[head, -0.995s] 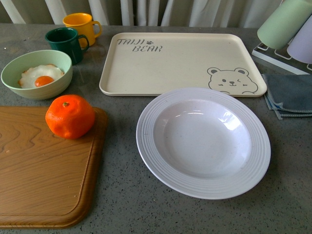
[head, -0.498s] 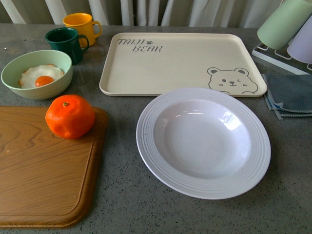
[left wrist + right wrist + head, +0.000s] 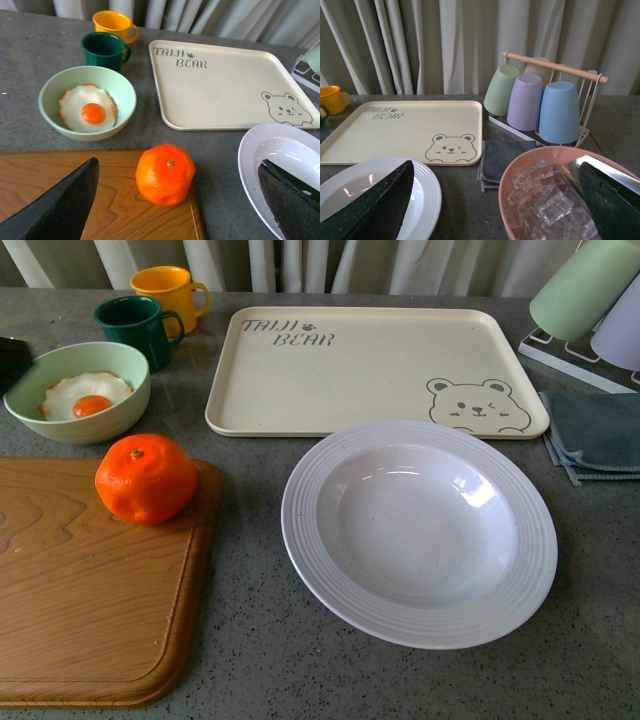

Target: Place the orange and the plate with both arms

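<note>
Front view: the orange [image 3: 146,478] sits at the far right corner of the cutting board [image 3: 90,620]. The plate [image 3: 419,532] lies on the bench just short of the bear tray [image 3: 375,370]. A dark shape [image 3: 8,352], likely the left arm, has newly appeared at the left edge, so the reach seems to be starting.

Left wrist view: the left gripper [image 3: 177,166] has its jaws apart, with the orange ahead and untouched.

Right wrist view: the right gripper [image 3: 495,167] also has its jaws apart, near the plate's rim, holding nothing.

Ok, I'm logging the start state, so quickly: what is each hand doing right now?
Left hand: open, holding nothing.
Right hand: open, holding nothing.
</note>
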### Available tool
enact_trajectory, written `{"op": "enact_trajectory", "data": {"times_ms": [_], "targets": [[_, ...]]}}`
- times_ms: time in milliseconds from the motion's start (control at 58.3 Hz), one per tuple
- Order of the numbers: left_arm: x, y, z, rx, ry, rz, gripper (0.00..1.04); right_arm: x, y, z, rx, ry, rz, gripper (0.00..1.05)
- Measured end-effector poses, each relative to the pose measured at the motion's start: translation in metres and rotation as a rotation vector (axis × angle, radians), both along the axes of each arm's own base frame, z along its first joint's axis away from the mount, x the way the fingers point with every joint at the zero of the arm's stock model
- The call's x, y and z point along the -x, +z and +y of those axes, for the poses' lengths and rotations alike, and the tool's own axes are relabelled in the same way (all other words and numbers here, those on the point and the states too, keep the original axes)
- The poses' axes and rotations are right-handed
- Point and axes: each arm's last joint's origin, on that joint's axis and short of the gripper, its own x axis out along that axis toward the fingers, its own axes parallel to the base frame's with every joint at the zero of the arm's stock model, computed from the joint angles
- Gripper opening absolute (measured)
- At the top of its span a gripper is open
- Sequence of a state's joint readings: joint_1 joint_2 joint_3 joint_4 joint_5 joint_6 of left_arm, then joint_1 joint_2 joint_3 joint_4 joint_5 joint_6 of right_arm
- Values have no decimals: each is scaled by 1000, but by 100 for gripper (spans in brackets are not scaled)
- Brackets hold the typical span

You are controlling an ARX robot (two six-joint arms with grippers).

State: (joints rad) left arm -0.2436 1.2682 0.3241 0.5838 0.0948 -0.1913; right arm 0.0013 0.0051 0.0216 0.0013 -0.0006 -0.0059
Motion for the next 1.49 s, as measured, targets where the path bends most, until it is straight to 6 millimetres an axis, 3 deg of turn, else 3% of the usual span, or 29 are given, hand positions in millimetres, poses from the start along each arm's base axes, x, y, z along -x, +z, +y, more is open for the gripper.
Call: {"op": "enact_trajectory", "data": {"times_ms": [172,463,1115,1493], "targets": [[-25,-23,-21,-30,-48,84,96,0,0,0,0,0,0,96],[-39,-48,-40,-72,-81,143,96,0,0,0,0,0,0,96],[-62,-72,-22,-165,19,146,96,0,0,0,0,0,0,96],[-67,-79,-21,-181,-15,163,96,0,0,0,0,0,0,96]]}}
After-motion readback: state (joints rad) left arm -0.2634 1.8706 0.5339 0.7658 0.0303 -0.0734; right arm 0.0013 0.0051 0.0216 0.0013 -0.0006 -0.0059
